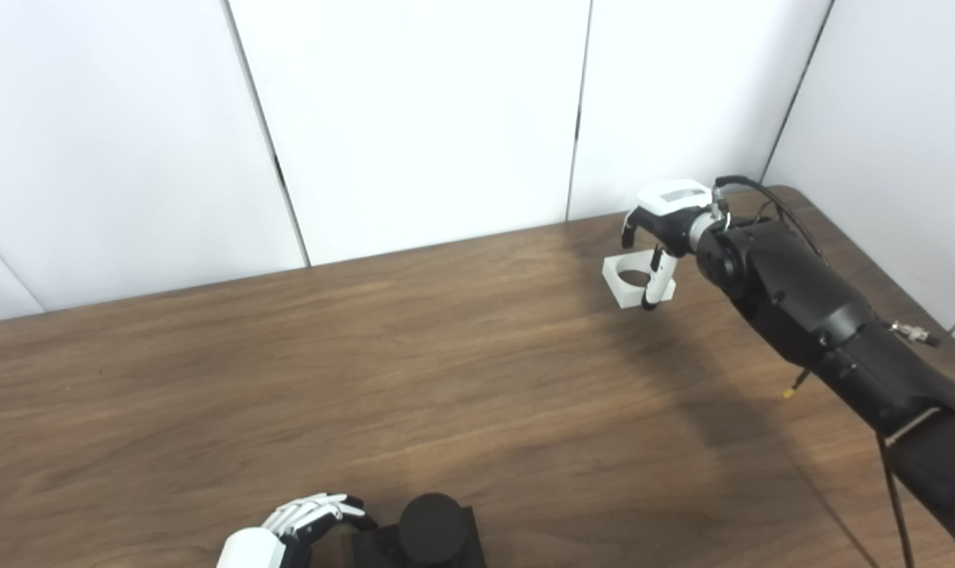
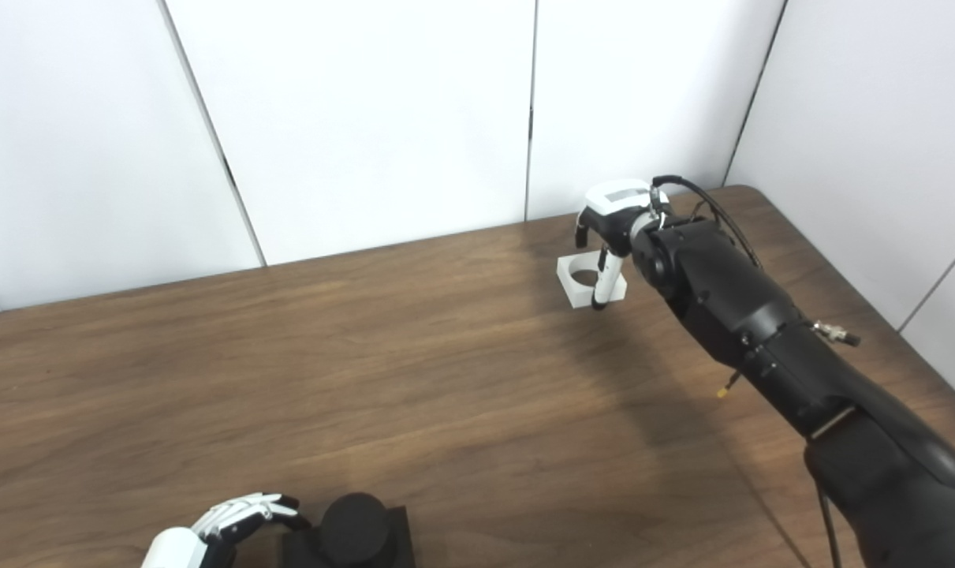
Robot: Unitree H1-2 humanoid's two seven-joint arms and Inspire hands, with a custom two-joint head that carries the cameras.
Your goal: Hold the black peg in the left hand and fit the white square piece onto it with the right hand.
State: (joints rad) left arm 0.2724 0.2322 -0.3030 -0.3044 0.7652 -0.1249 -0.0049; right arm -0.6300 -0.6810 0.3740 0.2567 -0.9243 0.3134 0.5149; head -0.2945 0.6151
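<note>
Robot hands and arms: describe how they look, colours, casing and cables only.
The right robot hand has a white back shell, black palm and white fingers with black tips. Its arm is bulky matte black, with a black cable looping at the wrist. The left robot hand shows white fingers with black tips.

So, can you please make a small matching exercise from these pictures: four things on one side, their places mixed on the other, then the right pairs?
Things:
1. white square piece
2. black peg
3. left hand
4. right hand

Places:
A. near edge, beside the peg's base
B. far right of the table, under a hand
C. above the white piece
D. upright on a black base, near edge

Pairs: 1-B, 2-D, 3-A, 4-C
</note>
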